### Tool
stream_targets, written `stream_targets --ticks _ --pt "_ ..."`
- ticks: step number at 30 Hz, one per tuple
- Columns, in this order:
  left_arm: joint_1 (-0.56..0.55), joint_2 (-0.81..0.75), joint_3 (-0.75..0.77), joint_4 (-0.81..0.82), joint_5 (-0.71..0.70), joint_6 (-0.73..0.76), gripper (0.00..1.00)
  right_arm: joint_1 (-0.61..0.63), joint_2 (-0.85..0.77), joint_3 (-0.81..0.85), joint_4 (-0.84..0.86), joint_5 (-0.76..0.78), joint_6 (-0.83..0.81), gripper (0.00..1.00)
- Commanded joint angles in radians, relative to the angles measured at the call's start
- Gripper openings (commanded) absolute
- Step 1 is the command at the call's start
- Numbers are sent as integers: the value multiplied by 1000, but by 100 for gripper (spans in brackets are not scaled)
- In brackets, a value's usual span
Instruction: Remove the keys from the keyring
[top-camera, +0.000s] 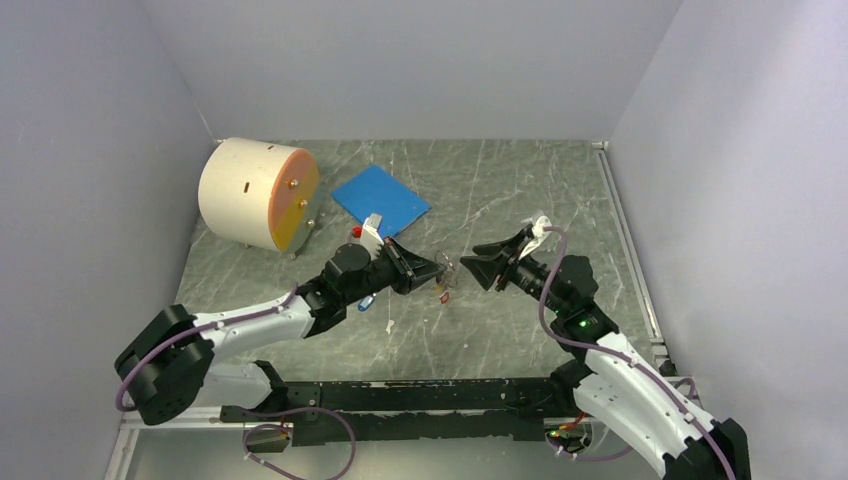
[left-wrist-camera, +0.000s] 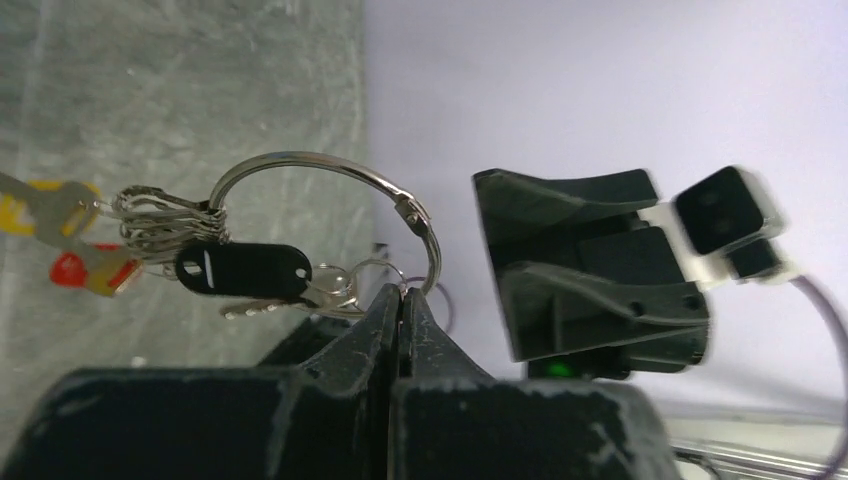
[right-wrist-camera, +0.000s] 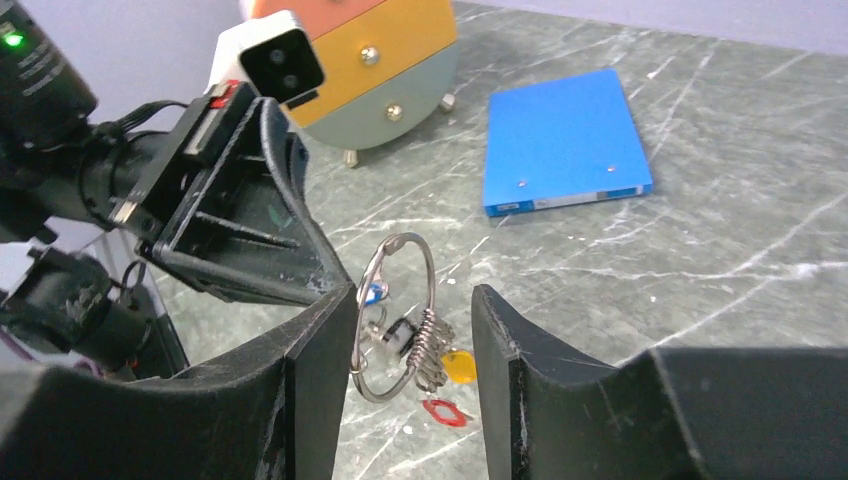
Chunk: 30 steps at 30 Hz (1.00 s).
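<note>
My left gripper (top-camera: 438, 271) is shut on the silver keyring (left-wrist-camera: 330, 170) and holds it in the air above the table. The fingertips (left-wrist-camera: 385, 310) pinch the ring's wire near its hinge. Several keys hang bunched on the ring, among them one with a black head (left-wrist-camera: 243, 271), a red one (left-wrist-camera: 75, 268) and a yellow one (left-wrist-camera: 40, 205). My right gripper (top-camera: 478, 267) is open and empty, facing the ring from the right. In the right wrist view the keyring (right-wrist-camera: 430, 270) shows between its two fingers, a little ahead of them, with the black key (right-wrist-camera: 403, 333) inside.
A round cream drawer drum (top-camera: 258, 193) with an orange front stands at the back left. A blue square pad (top-camera: 380, 197) lies behind the grippers. A small blue-and-white tag (top-camera: 366, 300) lies on the table under the left arm.
</note>
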Motion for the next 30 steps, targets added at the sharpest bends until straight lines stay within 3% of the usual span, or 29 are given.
stream_targets --ticks 1,4,10,13,17,23,30 --pt "2 -62 134 -263 -32 253 3 2 -17 117 -198 103 21 49" --pt "3 -54 182 -373 -41 378 3 2 20 168 -266 84 13 50" --pt "3 -32 210 -401 -29 543 3 3 93 257 -379 26 -31 56" --pt "3 -3 289 -519 -20 664 3 3 117 290 -417 36 -36 56" --pt "2 5 297 -493 10 748 3 3 161 321 -452 13 -37 56" --pt "10 -16 197 -306 27 708 3 3 188 307 -419 -89 -71 58" --pt "108 15 31 15 139 420 2 2 226 253 -372 -168 -76 57"
